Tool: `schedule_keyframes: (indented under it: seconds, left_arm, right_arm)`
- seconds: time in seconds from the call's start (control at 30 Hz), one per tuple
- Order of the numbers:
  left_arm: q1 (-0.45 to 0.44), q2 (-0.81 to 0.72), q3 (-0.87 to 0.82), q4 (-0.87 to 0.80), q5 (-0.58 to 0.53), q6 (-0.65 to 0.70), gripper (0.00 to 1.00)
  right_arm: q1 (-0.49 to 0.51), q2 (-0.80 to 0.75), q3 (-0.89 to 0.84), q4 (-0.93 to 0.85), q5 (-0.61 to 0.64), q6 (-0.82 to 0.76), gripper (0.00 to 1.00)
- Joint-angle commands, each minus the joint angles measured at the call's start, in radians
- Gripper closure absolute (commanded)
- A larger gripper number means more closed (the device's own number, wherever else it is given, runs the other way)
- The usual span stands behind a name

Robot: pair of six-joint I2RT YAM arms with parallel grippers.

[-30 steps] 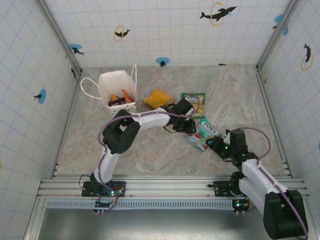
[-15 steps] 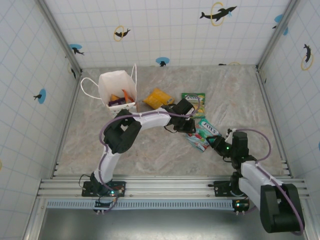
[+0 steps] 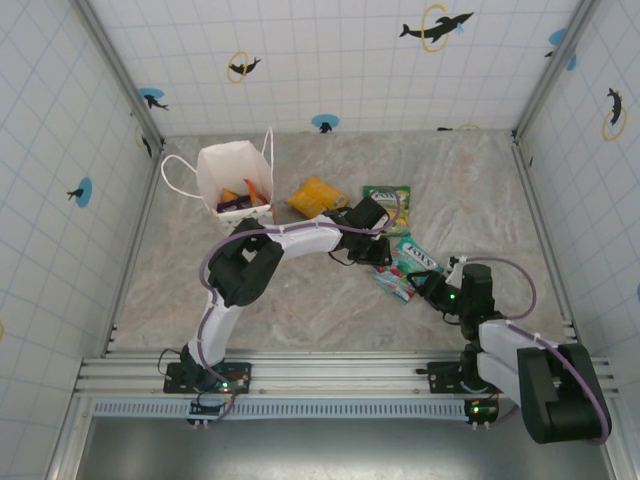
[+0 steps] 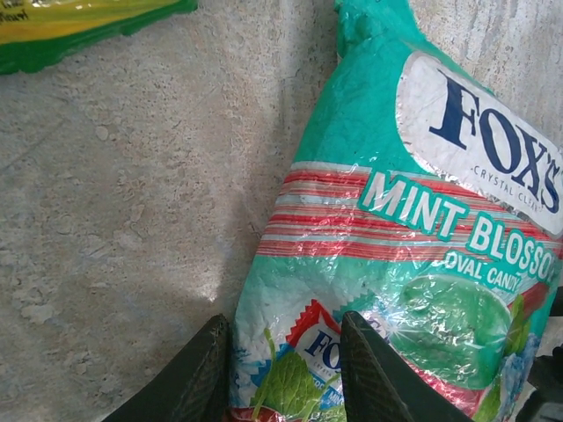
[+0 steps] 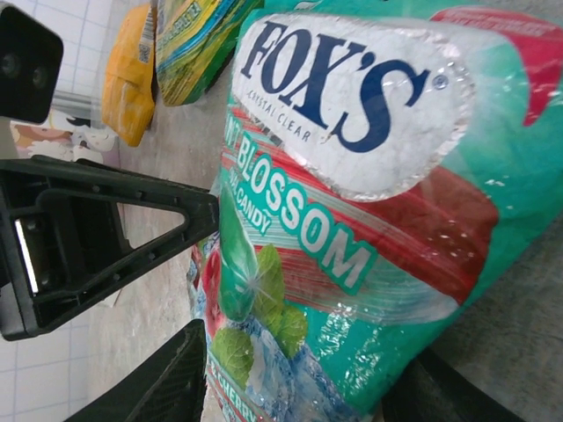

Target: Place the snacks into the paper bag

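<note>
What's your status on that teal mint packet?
Left gripper, right gripper astride opposite ends of teal packet, grips unconfirmed. Packet not yet bagged. Yellow packet lies between it and paper bag.

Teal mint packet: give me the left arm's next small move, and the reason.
Probably open the left fingers to let go of the teal mint packet. They bracket its corner on the table, but a firm pinch isn't evident, and the right fingers flank the same packet.
</note>
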Motion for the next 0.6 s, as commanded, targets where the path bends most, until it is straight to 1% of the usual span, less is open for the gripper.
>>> schedule_keyframes:
  seconds: [0.0,0.2,0.3,0.4,0.57]
  left_arm:
    - [-0.004,0.042,0.016,-0.022,0.013,-0.017,0.64]
    - [-0.004,0.046,0.029,-0.027,0.017,-0.019,0.64]
    - [-0.004,0.050,0.039,-0.033,0.017,-0.019,0.63]
    - [-0.004,0.050,0.052,-0.046,0.011,-0.014,0.63]
    - [0.002,0.033,0.051,-0.054,-0.001,-0.014,0.63]
  right_arm:
    - [0.012,0.005,-0.020,0.111,-0.033,-0.001,0.48]
    - [0.016,0.014,-0.025,0.171,-0.051,0.007,0.48]
    - [0.018,0.025,-0.019,0.194,-0.061,0.015,0.51]
    - [0.018,0.022,-0.009,0.176,-0.056,0.012,0.59]
    - [0.020,-0.012,0.017,0.067,-0.029,-0.035,0.74]
